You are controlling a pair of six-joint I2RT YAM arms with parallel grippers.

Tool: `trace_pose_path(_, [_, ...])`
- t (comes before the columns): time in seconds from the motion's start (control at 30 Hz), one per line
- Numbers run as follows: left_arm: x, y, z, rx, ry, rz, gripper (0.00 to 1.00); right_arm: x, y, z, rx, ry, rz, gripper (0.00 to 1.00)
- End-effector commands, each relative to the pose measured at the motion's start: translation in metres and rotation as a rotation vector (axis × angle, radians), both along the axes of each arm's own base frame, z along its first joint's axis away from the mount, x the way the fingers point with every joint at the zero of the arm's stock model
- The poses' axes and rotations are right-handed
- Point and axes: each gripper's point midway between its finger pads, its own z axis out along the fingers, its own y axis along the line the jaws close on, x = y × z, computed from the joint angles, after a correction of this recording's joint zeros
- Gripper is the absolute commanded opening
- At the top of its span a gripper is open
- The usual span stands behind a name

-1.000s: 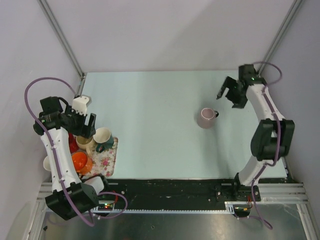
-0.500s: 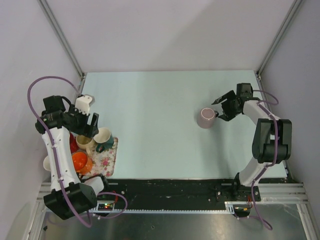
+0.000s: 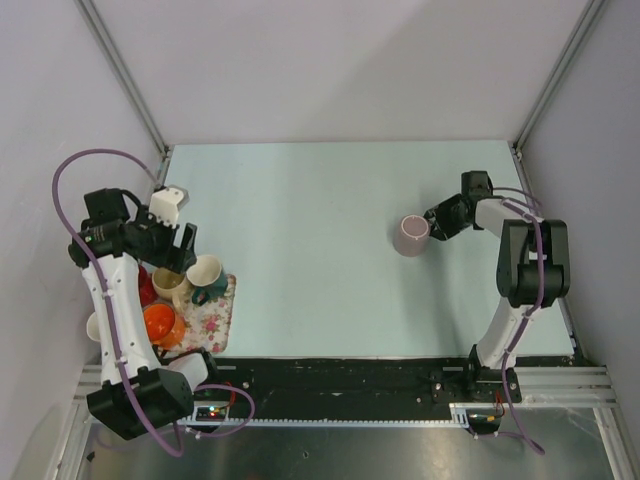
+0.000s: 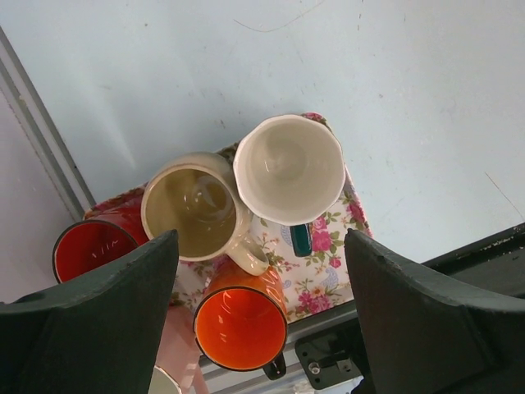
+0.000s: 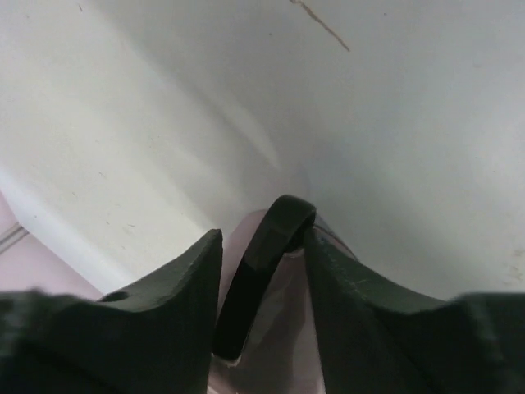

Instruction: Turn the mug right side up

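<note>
Right tool (image 3: pixel 437 222) (image 5: pixel 264 238): low over the counter, against the right side of the pale pink ceramic mug (image 3: pixel 410 235); fingers set narrow and straddling the mug's dark curved handle (image 5: pixel 261 279). Wrist view: one finger touches the handle, a thin sliver of pink shows between the handle and the other finger, so not clamped tight. Mug sits on the light blue counter (image 3: pixel 300 220), right of centre, apparently mouth down with its flat base up, handle pointing toward the right arm. Left tool (image 3: pixel 180 245) (image 4: pixel 261 238): fingers spread wide, holding nothing, hanging above the floral-patterned tray (image 3: pixel 222 315) (image 4: pixel 324 279) at the near left corner of the counter. On the tray, all mouth up and packed close: a cream mug (image 4: pixel 289 168) touching a beige mug (image 4: pixel 193 205), a red mug (image 4: pixel 90 250) at the wall side, and an orange mug with a dark rim (image 4: pixel 239 328) nearest the arm bases. Tray and pink mug are well apart.
</note>
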Motion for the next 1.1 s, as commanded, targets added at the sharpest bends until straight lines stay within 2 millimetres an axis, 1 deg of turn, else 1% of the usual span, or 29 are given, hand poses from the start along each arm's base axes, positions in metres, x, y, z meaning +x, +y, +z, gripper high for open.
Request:
trace_pose_path(0.0, [0.006, -0.003, 0.023, 0.009, -0.074, -0.007, 0.85, 0.013, 0.006, 0.001, -0.014, -0.015, 0.06, 0.4])
trace_pose_path(0.07, [0.006, -0.002, 0.024, 0.012, -0.076, -0.003, 0.85, 0.014, 0.014, 0.004, 0.009, -0.028, 0.102, 0.26])
trace_pose_path(0.1, [0.006, -0.002, 0.024, 0.014, -0.075, -0.003, 0.85, 0.016, 0.016, 0.008, 0.015, -0.041, 0.12, 0.16])
trace_pose_path(0.13, [0.006, -0.001, 0.024, 0.015, -0.074, -0.002, 0.85, 0.016, 0.019, 0.012, 0.024, -0.053, 0.136, 0.08])
trace_pose_path(0.17, [0.007, -0.001, 0.024, 0.014, -0.075, -0.001, 0.85, 0.019, 0.021, 0.018, 0.03, -0.076, 0.154, 0.04])
trace_pose_path(0.2, [0.007, -0.002, 0.025, 0.012, -0.075, -0.002, 0.85, 0.019, 0.03, 0.026, 0.043, -0.102, 0.187, 0.02])
trace_pose_path(0.27, [0.009, -0.003, 0.027, 0.004, -0.079, -0.005, 0.85, 0.023, 0.045, 0.045, 0.058, -0.175, 0.251, 0.0])
trace_pose_path(0.33, [0.011, -0.007, 0.03, -0.009, -0.086, -0.008, 0.85, 0.027, 0.061, 0.068, 0.065, -0.261, 0.325, 0.0])
trace_pose_path(0.43, [0.015, -0.015, 0.036, -0.051, -0.092, -0.006, 0.84, 0.03, 0.088, 0.112, 0.054, -0.438, 0.464, 0.0])
trace_pose_path(0.53, [0.018, -0.033, 0.044, -0.131, -0.093, -0.015, 0.84, 0.023, 0.121, 0.16, 0.016, -0.634, 0.596, 0.0])
trace_pose_path(0.6, [0.02, -0.049, 0.053, -0.195, -0.095, -0.033, 0.84, 0.015, 0.142, 0.2, -0.022, -0.78, 0.654, 0.0])
trace_pose_path(0.63, [0.021, -0.059, 0.058, -0.232, -0.098, -0.05, 0.84, 0.009, 0.152, 0.216, -0.029, -0.84, 0.68, 0.0])
trace_pose_path(0.67, [0.021, -0.069, 0.064, -0.27, -0.101, -0.07, 0.84, 0.005, 0.161, 0.238, -0.034, -0.918, 0.694, 0.0])
trace_pose_path(0.73, [0.02, -0.091, 0.077, -0.342, -0.102, -0.122, 0.85, -0.007, 0.178, 0.272, -0.017, -1.039, 0.719, 0.0])
trace_pose_path(0.83, [0.018, -0.12, 0.094, -0.439, -0.088, -0.187, 0.86, -0.029, 0.205, 0.319, 0.001, -1.215, 0.756, 0.0])
trace_pose_path(0.9, [0.019, -0.136, 0.107, -0.497, -0.079, -0.205, 0.86, -0.044, 0.219, 0.348, -0.058, -1.328, 0.762, 0.0])
trace_pose_path(0.97, [0.027, -0.143, 0.123, -0.557, -0.093, -0.174, 0.86, -0.061, 0.232, 0.373, -0.156, -1.447, 0.764, 0.0])
trace_pose_path(1.0, [0.032, -0.144, 0.13, -0.581, -0.102, -0.147, 0.86, -0.069, 0.236, 0.384, -0.23, -1.515, 0.77, 0.0])
trace_pose_path(1.07, [0.044, -0.142, 0.143, -0.625, -0.107, -0.055, 0.86, -0.084, 0.246, 0.401, -0.372, -1.617, 0.77, 0.0])
